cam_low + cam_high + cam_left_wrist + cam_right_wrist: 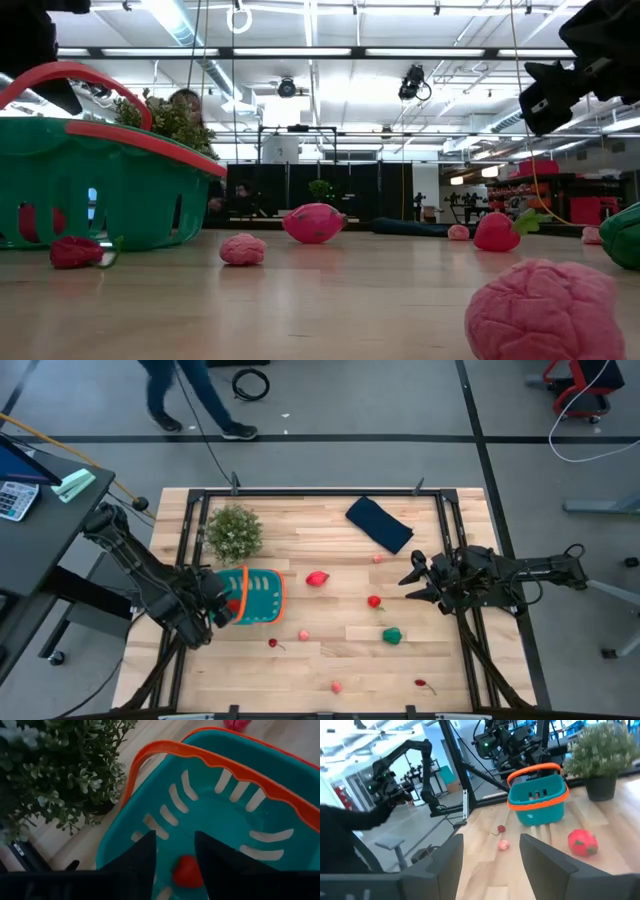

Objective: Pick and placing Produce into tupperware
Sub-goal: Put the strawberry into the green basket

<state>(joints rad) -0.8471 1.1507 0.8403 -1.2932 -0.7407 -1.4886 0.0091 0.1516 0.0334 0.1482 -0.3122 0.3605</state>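
**Basket side crowded, centre open**

The plant (234,532) stands just beside the basket (262,596), whose orange handle (220,765) arches over its mouth. The table (330,545) between the arms is open, dotted only with small fruits; a cloth (379,523) lies at the far edge.

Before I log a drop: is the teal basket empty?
No. A red piece lies inside the basket, between the left tool's parted fingers.

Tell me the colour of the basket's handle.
Orange; the handle shows best in the left wrist view, arching over the teal basket.
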